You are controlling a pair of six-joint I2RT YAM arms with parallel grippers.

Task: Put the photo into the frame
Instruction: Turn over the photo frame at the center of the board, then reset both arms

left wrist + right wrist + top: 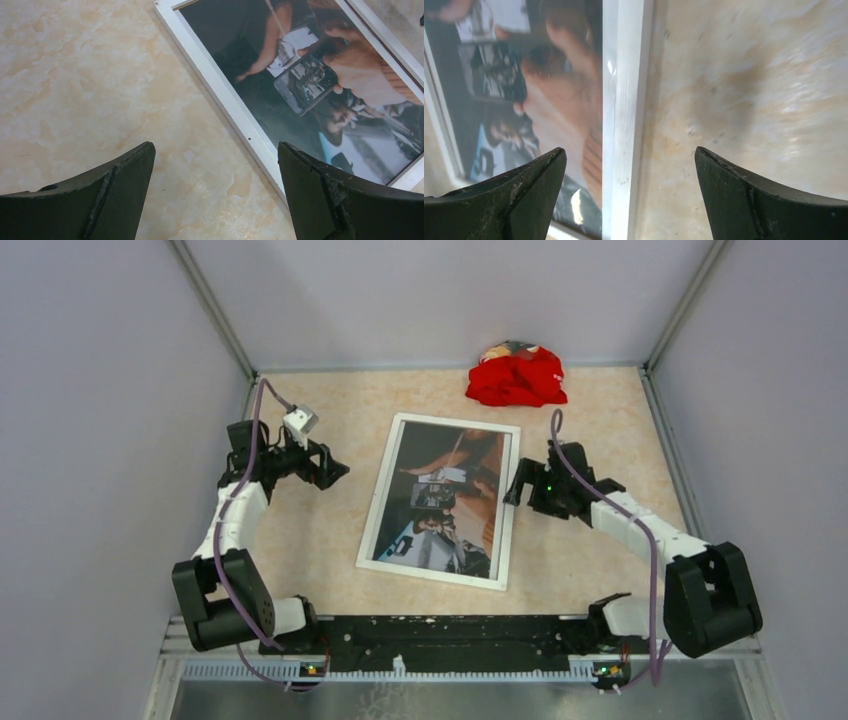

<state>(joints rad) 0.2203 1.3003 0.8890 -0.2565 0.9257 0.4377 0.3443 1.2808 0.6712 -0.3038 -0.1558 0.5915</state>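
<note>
Photo: face up inside the frame, dark picture filling the white border; lies at mid-table, slightly skewed.
Frame: flat on the table, white front up, rails showing on all four sides around the photo.
Left gripper: jaws wide apart, empty; hovers over bare table just left of the frame's left rail, touching nothing.
Right gripper: jaws wide apart, empty; straddles the frame's right rail in the wrist view, hanging above it with no visible contact.
Step in hand: release and check; photo appears seated behind the border, so the insertion itself looks done.
Progress: judged near the end; no corner of the photo seen sticking out over a rail in the overhead view.
Uncertain: cannot tell whether the photo sits fully flat in the recess or merely rests under the opening; the right wrist view is blurred.
Next move calls for: lifting both arms straight up and away without catching a rail, then retracting toward the bases.
Risk: a fingertip dragging the right rail, shifting frame and photo together.
Bystander: red cloth at the far edge, well apart from the frame.
</note>
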